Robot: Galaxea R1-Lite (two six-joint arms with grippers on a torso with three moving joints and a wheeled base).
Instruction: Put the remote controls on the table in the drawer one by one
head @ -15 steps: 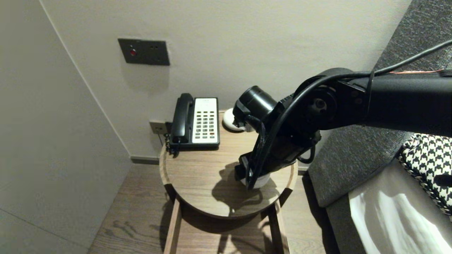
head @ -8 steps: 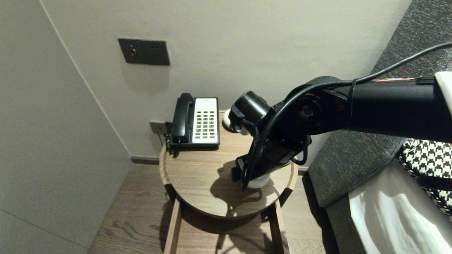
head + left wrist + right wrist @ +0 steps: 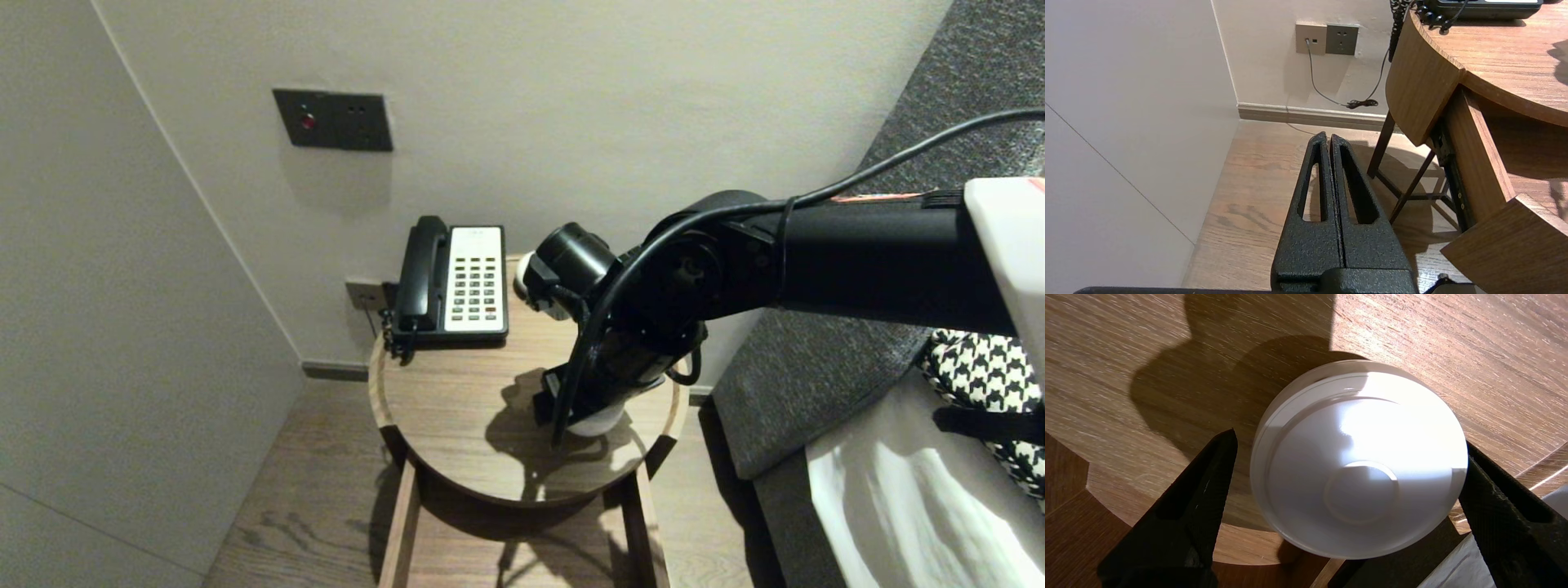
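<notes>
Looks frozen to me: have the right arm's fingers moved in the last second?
Yes. The right fingers have shifted slightly left, toward the telephone, and stand open around the white cup.

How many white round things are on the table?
2. One white cup between the right gripper's open jaws; one white round object beside the phone, partly hidden behind the arm.
</notes>
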